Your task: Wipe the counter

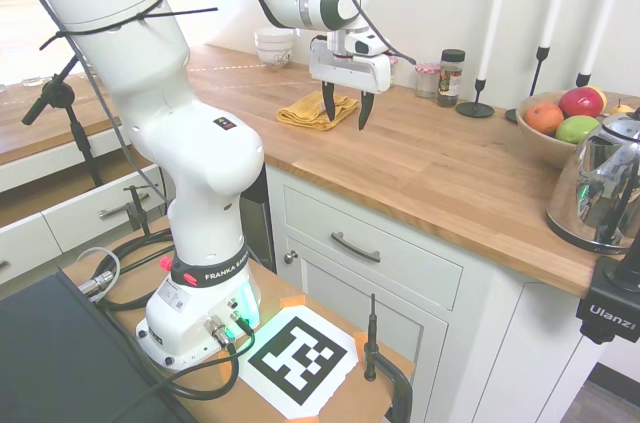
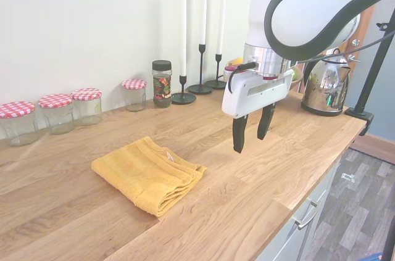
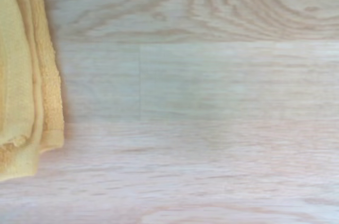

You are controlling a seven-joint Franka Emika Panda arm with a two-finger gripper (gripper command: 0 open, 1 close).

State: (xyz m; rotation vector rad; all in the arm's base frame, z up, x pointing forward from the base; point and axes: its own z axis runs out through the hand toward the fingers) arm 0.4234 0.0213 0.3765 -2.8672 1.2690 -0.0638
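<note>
The warm-brown wooden counter point(image 1: 420, 163) point(image 2: 247, 193) runs over white cabinets. A folded yellow cloth point(image 1: 308, 111) point(image 2: 148, 174) lies flat on it. My gripper point(image 1: 346, 110) point(image 2: 252, 131) hangs open a little above the wood, just beside the cloth's edge, with nothing between its dark fingers point(image 2: 238, 134). The wrist view shows bare counter planks point(image 3: 212, 102) and the cloth's folded edge point(image 3: 26, 75) along one side.
Glass jars with red checked lids point(image 2: 55, 111) and a spice jar point(image 2: 162, 83) line the wall, with black candlesticks point(image 2: 183, 97) beside them. A fruit bowl point(image 1: 556, 123) and a steel kettle point(image 1: 605, 188) stand further along. White bowls point(image 1: 274, 46) sit behind the cloth.
</note>
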